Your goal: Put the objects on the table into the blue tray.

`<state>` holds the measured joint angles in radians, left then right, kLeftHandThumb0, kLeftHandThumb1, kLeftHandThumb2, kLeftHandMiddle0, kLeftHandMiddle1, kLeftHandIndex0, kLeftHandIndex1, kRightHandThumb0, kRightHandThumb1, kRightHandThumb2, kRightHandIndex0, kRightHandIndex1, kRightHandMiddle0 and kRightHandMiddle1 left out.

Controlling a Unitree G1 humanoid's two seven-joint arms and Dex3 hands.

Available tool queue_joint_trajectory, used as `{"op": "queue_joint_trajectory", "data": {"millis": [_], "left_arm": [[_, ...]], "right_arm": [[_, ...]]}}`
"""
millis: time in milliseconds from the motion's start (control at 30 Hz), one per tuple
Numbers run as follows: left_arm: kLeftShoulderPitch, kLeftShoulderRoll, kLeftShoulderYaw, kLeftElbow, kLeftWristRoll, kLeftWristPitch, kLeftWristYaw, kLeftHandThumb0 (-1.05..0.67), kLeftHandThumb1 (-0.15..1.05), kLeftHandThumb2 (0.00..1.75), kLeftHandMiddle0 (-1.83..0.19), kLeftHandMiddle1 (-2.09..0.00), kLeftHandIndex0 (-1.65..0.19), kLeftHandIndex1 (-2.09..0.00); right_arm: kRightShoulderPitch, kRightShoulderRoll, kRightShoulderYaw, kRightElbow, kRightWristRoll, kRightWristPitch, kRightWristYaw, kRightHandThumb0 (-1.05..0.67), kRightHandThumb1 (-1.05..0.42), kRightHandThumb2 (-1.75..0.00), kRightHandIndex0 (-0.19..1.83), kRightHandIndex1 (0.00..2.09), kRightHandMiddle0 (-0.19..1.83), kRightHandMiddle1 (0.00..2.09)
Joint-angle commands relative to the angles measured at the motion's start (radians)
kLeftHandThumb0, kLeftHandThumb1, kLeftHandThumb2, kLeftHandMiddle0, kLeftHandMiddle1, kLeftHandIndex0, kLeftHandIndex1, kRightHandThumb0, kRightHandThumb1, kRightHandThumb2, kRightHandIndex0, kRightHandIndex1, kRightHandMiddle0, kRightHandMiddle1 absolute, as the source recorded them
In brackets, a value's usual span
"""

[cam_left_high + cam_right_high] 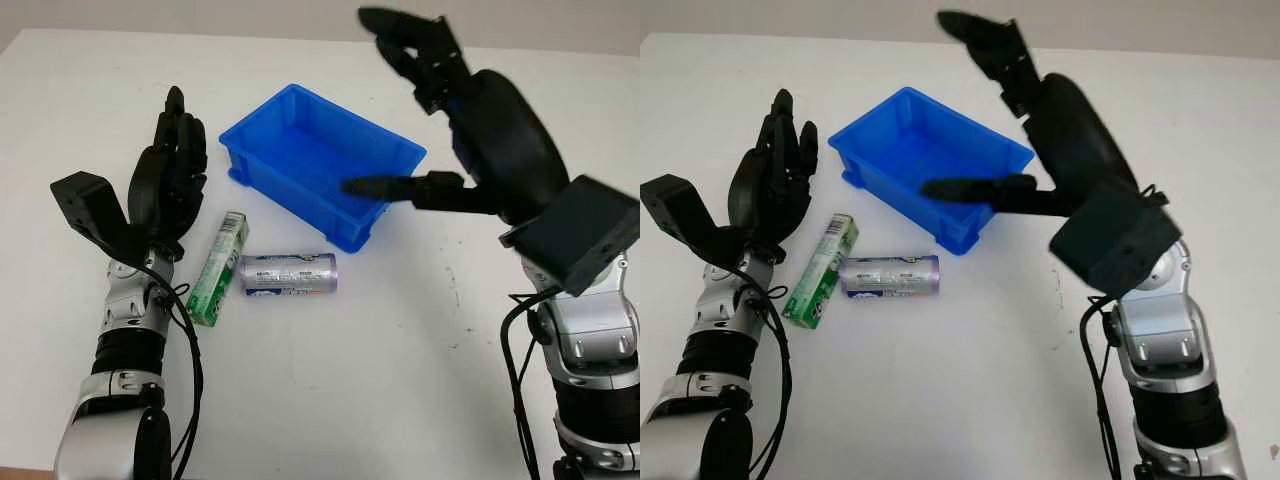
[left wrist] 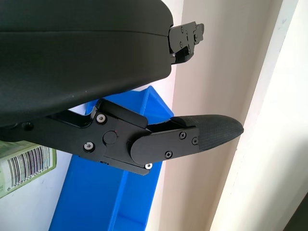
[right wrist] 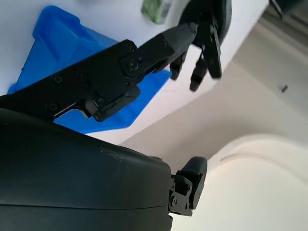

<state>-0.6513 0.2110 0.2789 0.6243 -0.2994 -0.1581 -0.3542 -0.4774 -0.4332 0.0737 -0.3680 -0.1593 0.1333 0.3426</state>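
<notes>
From the head views the green box (image 1: 220, 268) and silver can (image 1: 288, 273) lie on the counter (image 1: 380, 380) beside the empty blue tray (image 1: 320, 165), left hand (image 1: 168, 180) open beside the box, right hand (image 1: 440, 110) open above the tray's near corner, and in the left wrist view the box's barcode end (image 2: 24, 166) sits just beside the tray wall, within easy reach.

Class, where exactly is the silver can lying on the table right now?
In the left eye view the silver can lies on its side on the white table, just in front of the blue tray, with the green packet beside it on the left hand side.
</notes>
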Motion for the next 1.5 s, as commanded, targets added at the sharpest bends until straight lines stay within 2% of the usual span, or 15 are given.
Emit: {"op": "queue_joint_trajectory", "data": {"millis": [0,200,567,667,800,933,1233,1467], "left_arm": [[0.001,0.016,0.001,0.008,0.005,-0.013,-0.003,-0.77,1.05,0.57,0.19,0.0,0.19,0.0],[-0.001,0.015,0.001,0.007,-0.001,-0.009,-0.012,-0.77,1.05,0.58,0.19,0.0,0.19,0.0],[-0.008,0.01,-0.002,0.015,0.008,-0.017,0.006,-0.77,1.05,0.56,0.19,0.0,0.19,0.0],[-0.005,0.011,-0.005,0.012,0.008,-0.02,0.001,-0.77,1.05,0.57,0.19,0.0,0.19,0.0],[0.0,0.01,-0.004,0.009,0.005,-0.022,-0.002,-0.77,1.05,0.57,0.19,0.0,0.19,0.0],[0.008,0.008,-0.005,-0.003,0.001,-0.012,-0.001,-0.77,1.05,0.57,0.19,0.0,0.19,0.0],[0.021,0.005,-0.006,-0.021,-0.002,0.003,-0.003,-0.77,1.05,0.57,0.19,0.0,0.19,0.0],[0.024,0.006,-0.005,-0.027,-0.006,0.007,-0.004,-0.77,1.05,0.56,0.19,0.0,0.19,0.0]], "right_arm": [[-0.02,-0.015,0.023,-0.009,-0.009,-0.021,0.028,-0.71,-0.72,-0.04,0.19,0.29,-0.19,1.02],[-0.02,-0.035,0.067,-0.02,-0.044,-0.062,0.101,-0.72,-0.72,-0.05,0.19,0.36,-0.19,1.13],[-0.003,-0.018,0.159,0.05,-0.1,-0.162,0.148,-0.68,-0.74,-0.06,0.13,0.46,-0.19,1.13],[0.002,-0.008,0.177,0.097,-0.12,-0.216,0.132,-0.71,-0.74,-0.05,0.11,0.58,-0.19,1.19],[0.006,0.011,0.196,0.177,-0.135,-0.284,0.11,-0.7,-0.72,-0.05,-0.07,0.98,-0.19,1.3],[0.003,0.019,0.216,0.245,-0.189,-0.341,0.081,-0.71,-0.71,-0.05,-0.14,1.17,-0.19,1.36],[0.002,0.03,0.25,0.388,-0.276,-0.416,0.029,-0.65,-0.67,-0.05,-0.19,1.26,-0.19,1.36],[0.009,0.028,0.258,0.453,-0.296,-0.47,0.0,-0.54,-0.65,-0.05,-0.11,1.33,-0.12,1.37]]}}
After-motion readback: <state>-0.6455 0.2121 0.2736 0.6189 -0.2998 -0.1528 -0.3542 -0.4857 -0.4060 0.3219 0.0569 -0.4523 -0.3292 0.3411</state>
